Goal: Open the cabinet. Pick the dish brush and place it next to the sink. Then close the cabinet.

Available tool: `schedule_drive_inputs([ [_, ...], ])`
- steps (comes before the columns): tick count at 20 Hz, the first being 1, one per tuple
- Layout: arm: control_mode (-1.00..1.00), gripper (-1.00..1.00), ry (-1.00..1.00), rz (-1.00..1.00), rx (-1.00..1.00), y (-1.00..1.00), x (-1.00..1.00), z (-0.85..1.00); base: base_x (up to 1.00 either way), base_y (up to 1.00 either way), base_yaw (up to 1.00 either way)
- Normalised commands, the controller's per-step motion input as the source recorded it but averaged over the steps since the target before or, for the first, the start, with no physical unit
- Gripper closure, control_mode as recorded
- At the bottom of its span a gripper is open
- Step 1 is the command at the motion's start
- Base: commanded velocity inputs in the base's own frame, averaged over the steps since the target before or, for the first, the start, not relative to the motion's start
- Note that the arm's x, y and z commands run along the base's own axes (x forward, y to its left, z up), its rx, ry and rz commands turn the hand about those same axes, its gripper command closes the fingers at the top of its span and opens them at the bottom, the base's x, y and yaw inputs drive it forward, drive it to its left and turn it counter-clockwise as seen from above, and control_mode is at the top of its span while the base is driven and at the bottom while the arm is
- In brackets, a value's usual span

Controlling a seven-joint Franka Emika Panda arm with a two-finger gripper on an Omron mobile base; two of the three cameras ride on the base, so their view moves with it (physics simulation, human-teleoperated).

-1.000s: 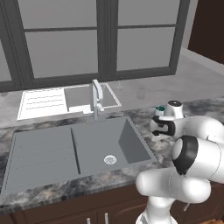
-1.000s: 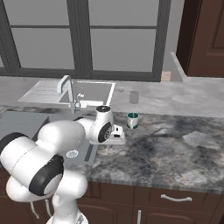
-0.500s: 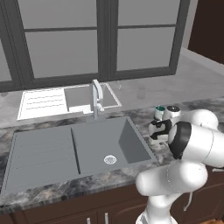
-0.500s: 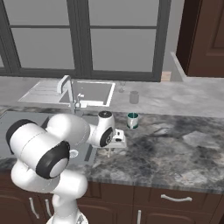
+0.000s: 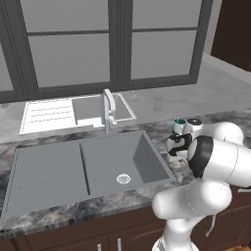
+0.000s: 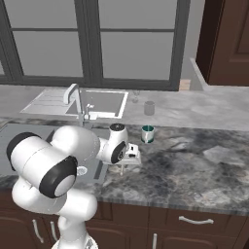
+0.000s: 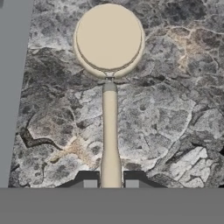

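1. One slip could happen: if the gripper point(image 7: 110, 183) lets go too early, the dish brush point(image 7: 109, 83) may roll off the counter point(image 7: 175, 109) into the sink point(image 5: 88, 164).
2. Its fingers pinch the brush handle; the round tan head sticks out ahead, over the stone beside the sink.

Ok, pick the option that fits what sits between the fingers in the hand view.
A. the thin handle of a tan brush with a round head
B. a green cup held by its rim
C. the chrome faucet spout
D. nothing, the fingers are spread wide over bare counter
A: in the hand view the slim tan handle of the dish brush runs down between the two dark fingers, its round head lying over the marbled countertop.
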Motion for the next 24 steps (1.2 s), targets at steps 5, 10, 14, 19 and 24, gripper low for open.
schedule_drive_inputs([
  [5, -1.00, -1.00, 0.00, 0.00, 0.00, 0.00, 0.00, 0.00, 0.00, 0.00, 0.00],
  [10, -1.00, -1.00, 0.00, 0.00, 0.00, 0.00, 0.00, 0.00, 0.00, 0.00, 0.00],
  [14, -1.00, -1.00, -0.08, 0.00, 0.00, 0.00, -0.18, 0.28, 0.00, 0.00, 0.00],
  [19, -1.00, -1.00, -0.19, 0.00, 0.00, 0.00, -0.66, 0.75, 0.00, 0.00, 0.00],
  [24, -1.00, -1.00, -0.25, 0.00, 0.00, 0.01, -0.84, 0.80, 0.00, 0.00, 0.00],
])
